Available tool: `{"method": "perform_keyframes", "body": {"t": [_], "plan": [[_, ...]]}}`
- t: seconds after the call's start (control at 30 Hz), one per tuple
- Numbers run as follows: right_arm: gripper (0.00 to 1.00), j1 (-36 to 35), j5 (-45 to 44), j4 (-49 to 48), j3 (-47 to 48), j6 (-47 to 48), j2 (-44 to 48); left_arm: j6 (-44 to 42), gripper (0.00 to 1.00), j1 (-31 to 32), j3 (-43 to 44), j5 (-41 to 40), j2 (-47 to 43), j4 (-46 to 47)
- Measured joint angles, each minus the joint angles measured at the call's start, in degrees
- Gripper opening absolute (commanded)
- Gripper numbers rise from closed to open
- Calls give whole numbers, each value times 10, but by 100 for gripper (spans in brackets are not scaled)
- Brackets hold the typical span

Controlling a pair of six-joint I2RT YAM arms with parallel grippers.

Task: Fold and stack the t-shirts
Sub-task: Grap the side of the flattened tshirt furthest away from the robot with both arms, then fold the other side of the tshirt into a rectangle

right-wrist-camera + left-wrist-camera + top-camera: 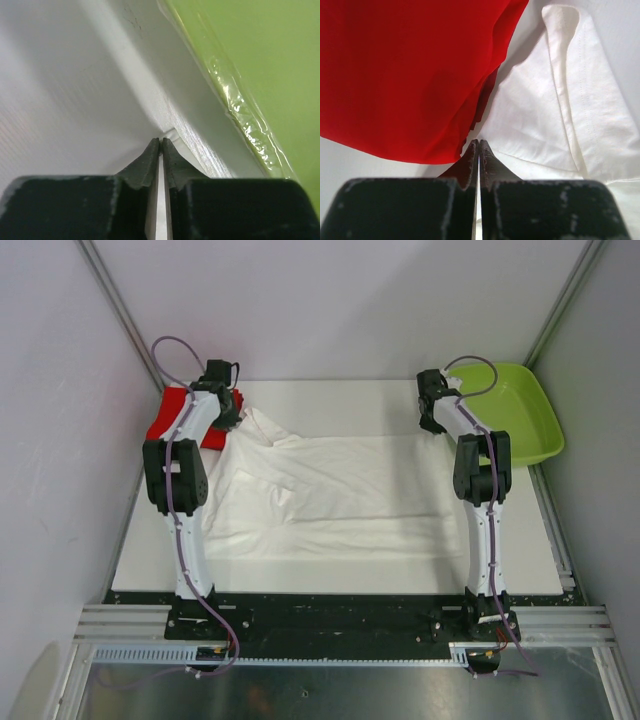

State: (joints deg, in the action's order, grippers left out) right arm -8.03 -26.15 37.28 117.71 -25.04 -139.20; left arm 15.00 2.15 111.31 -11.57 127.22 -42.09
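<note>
Two t-shirts on the white counter (330,398).

- White t-shirt (350,490): spread wide across the middle of the counter, between the two arms, and creased, with one long fold line running left to right near its near edge. Its far-left part is drawn up into a rumpled peak that leads to the left end effector. Its far-right corner reaches the right end effector.
- Red t-shirt (166,420): folded at the far-left corner of the counter, just beside the left arm's wrist. In the left wrist view its edge lies over the white cloth.
- Left end effector (479,145): fingers (466,167) pressed together, a thin white line showing in the slit between them. In the top view the white shirt's raised peak ends at it, so it reads as clamped on the white t-shirt. The red hem sits just beside the tips.
- Right end effector (160,142): fingertips together, a small flap of white cloth at the tips and a taut ridge running away from them, so it is pinching the white t-shirt's corner.
- Lime-green tray (532,430): far-right corner of the counter, just beside the right end effector. Its glossy rim fills the right side of the right wrist view.
</note>
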Motion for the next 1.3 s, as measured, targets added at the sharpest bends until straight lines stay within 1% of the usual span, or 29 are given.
{"method": "perform_keyframes", "body": {"t": [0.07,0.17,0.43,0.8,1.03,1.3], "plan": [[2,0,-2,-2,-4,-1,2,0,0,0,0,0,0,0],[0,0,-6,-6,-9,-2,4,0,0,0,0,0,0,0],[0,2,-6,-13,-27,-4,17,0,0,0,0,0,0,0],[0,3,-6,-20,-99,-4,74,1,0,-1,-18,-3,-9,9],[0,3,-6,-37,-111,-4,110,7,0,-2,-31,-3,-31,11],[0,3,-5,-54,-143,-4,147,12,0,-2,-58,-9,-79,16]]}}
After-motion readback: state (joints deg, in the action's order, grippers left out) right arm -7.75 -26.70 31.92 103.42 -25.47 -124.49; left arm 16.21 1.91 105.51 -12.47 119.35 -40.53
